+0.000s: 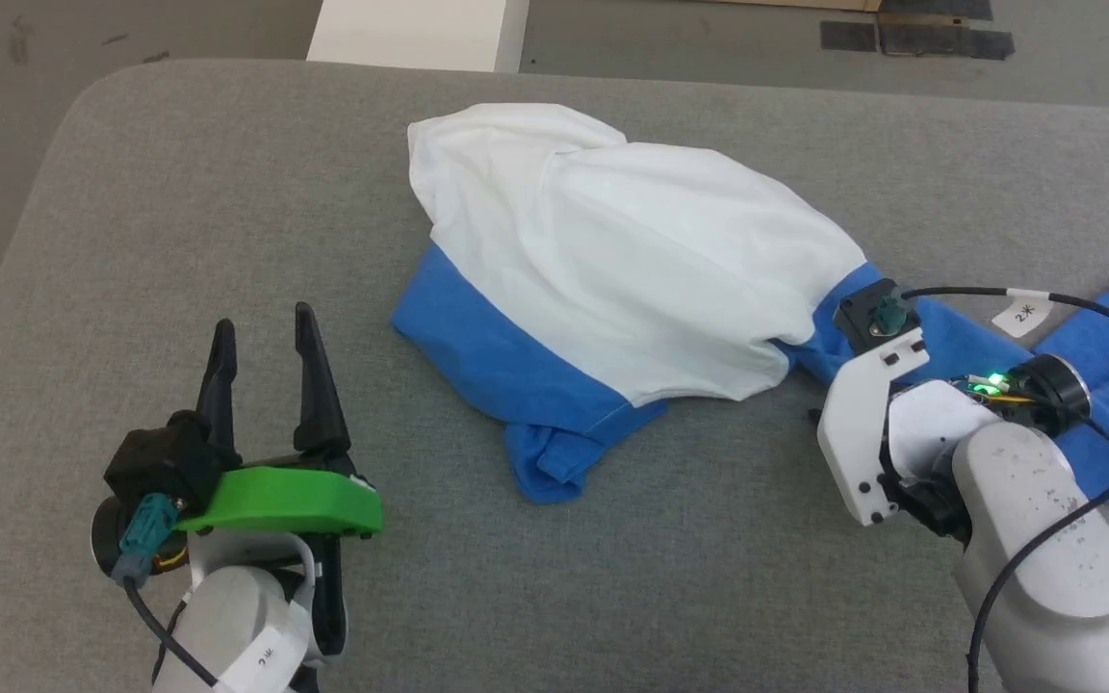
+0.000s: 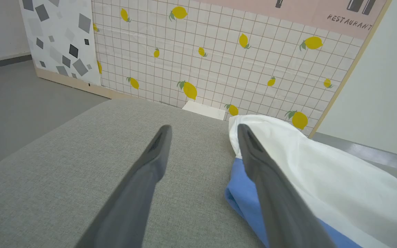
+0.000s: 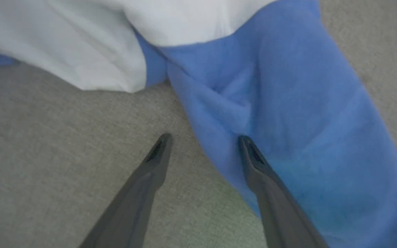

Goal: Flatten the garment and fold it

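crumpled white-and-blue garment [image 1: 612,260] heaped mid-frame on grey padded surface [image 1: 179,212], left gripper [image 1: 264,320] lower left, fingers spread, empty, right gripper [image 3: 203,138] lower right, spread too, straddling the garment's blue edge

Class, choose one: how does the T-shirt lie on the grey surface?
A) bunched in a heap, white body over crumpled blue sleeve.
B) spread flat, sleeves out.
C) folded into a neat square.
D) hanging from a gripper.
A: the garment lies humped on the grey surface, blue sleeve crumpled beneath.
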Controlling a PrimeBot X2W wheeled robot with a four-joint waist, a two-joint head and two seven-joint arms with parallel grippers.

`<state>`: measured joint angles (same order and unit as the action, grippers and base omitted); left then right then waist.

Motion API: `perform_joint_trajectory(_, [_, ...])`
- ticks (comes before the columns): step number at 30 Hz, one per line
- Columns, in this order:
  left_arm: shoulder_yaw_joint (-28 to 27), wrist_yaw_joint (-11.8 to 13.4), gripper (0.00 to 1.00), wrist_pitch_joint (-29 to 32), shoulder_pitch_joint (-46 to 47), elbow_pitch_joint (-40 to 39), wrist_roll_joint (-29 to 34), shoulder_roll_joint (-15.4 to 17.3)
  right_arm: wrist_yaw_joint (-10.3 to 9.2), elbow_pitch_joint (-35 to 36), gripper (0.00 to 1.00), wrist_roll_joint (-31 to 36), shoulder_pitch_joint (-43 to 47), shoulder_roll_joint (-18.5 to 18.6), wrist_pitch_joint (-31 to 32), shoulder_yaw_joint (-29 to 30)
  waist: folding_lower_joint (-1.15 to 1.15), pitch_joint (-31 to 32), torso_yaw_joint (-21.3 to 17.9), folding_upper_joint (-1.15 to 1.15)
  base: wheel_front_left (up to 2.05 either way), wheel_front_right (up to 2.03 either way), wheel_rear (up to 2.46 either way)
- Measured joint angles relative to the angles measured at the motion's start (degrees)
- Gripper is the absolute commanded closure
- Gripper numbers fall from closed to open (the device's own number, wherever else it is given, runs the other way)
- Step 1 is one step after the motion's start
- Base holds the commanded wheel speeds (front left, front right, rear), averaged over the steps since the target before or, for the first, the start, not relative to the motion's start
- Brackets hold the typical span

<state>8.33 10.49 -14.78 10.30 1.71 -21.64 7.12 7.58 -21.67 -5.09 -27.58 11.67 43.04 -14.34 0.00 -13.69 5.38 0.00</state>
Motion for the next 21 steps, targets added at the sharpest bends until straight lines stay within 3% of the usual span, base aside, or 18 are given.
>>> perform_joint_trajectory(5, [-0.6, -1.32, 0.0, 0.0, -0.01, 0.14, 1.38, -1.42, 0.0, -2.36, 0.0, -1.2, -1.8, 1.35, -0.05, -1.47, 0.0, -0.52, 0.87, 0.0, 0.0, 0.0, 0.0])
perform_joint_trajectory(6, [-0.74, -1.58, 0.0, 0.0, -0.02, 0.29, 1.53, -1.64, 0.0, -2.7, 0.61, -1.88, -1.99, 1.44, -0.15, -1.27, 0.0, -0.58, 0.97, 0.0, 0.0, 0.0, 0.0])
perform_joint_trajectory(7, [-0.89, -1.85, 0.0, 0.0, -0.05, 0.47, 1.67, -1.77, 0.0, -2.85, 0.9, -2.64, -2.05, 1.52, -0.51, -1.14, 0.0, -0.57, 0.99, 0.0, 0.0, 0.0, 0.0])
perform_joint_trajectory(8, [-1.05, -1.97, 0.0, 0.0, -0.1, 0.63, 1.71, -1.86, 0.0, -2.87, 1.0, -3.02, -2.05, 1.68, -1.05, -1.25, 0.0, -0.52, 0.98, 0.0, 0.0, 0.0, 0.0])
perform_joint_trajectory(12, [-2.0, -2.74, 0.0, 0.0, -0.88, 1.18, 2.13, -2.14, 0.0, -1.66, 1.0, -7.68, -1.32, 3.25, -2.27, -1.38, 0.0, 0.19, 0.81, 0.0, 0.0, 0.0, 0.0])
perform_joint_trajectory(16, [-2.35, -3.43, 0.0, 0.0, -1.76, 1.75, 2.52, -2.46, 0.0, 4.83, 1.0, -13.62, 2.49, 7.5, -2.93, -0.37, 0.0, 1.45, 0.63, 0.0, 0.0, 0.0, 0.0])
perform_joint_trajectory(21, [-2.72, -3.99, 0.0, 0.0, -2.99, 2.58, 2.53, -2.92, 0.0, 13.28, 1.0, -17.5, 11.59, 13.38, 3.11, 7.03, 0.0, 3.11, 0.06, 0.0, 0.0, 0.0, 0.0])
